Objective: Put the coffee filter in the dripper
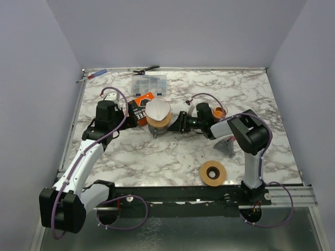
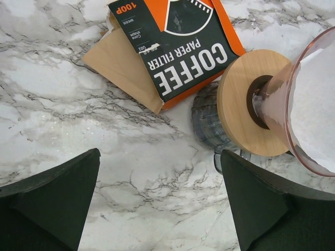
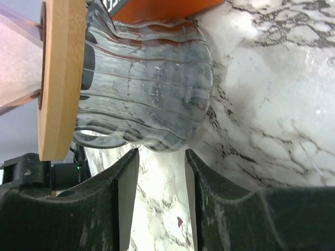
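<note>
The dripper is a pinkish clear cone with a wooden collar, standing on a ribbed glass base mid-table. A white coffee filter sits inside the cone; its white paper shows through the cone wall. My left gripper is left of the dripper, open wide over bare marble, the dripper beyond its right finger. My right gripper comes in from the right, low at the glass base. It is partly open with only marble between its fingers, the glass just past its tips.
An orange and black coffee filter box lies behind and left of the dripper. A clear compartment box, pliers and a screwdriver lie at the back. An orange cup and a wooden ring are on the right.
</note>
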You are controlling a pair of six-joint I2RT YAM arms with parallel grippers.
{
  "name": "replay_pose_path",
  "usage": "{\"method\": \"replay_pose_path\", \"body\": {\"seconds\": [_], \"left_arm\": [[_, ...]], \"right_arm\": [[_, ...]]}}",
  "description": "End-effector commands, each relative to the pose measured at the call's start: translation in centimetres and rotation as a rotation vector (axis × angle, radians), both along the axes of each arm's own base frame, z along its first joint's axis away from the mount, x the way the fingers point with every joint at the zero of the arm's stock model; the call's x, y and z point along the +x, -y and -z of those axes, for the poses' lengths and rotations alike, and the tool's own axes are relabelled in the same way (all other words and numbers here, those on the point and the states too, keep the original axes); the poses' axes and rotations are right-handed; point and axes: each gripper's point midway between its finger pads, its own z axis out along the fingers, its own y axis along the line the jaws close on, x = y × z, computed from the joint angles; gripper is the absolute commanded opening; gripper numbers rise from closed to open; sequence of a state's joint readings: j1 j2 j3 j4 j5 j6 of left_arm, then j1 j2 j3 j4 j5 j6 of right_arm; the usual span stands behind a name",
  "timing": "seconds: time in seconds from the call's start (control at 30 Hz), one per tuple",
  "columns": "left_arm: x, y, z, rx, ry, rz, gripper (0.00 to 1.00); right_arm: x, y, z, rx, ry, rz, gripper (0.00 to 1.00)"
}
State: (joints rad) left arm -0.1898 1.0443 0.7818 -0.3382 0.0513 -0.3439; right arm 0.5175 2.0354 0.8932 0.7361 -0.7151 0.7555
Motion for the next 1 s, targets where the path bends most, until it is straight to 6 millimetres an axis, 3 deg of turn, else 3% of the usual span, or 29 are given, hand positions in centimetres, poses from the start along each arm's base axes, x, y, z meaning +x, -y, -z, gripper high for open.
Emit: {"method": "replay_pose_path", "body": {"seconds": [0.0, 0.2, 0.43, 0.77, 0.97], "left_arm": [[0.0, -0.4, -0.8, -0.009, 0.04, -0.015, 0.99], [0.1, -0.6, -0.8, -0.01, 0.042, -0.02, 0.99], [0.2, -0.8, -0.9, -0.02, 0.044, -0.029, 0.99], [0.1, -0.7, -1.2, -0.032, 0.057, -0.022, 0.99], [0.1, -0.6, -1.3, -0.038, 0.063, -0.019, 0.99]], "right_arm": [[-0.3, 1.0, -0.5, -0.1, 0.045, 0.015, 0.46], [-0.6, 3.8, -1.7, -0.257, 0.091, 0.078, 0.55], [-0.7, 6.4, -6.9, -0.34, 0.206, 0.148, 0.63], [2.0, 14.9, -10.5, -0.709, 0.29, 0.451, 0.7], [3.0, 18.5, -12.0, -0.812, 0.308, 0.548, 0.71]]}}
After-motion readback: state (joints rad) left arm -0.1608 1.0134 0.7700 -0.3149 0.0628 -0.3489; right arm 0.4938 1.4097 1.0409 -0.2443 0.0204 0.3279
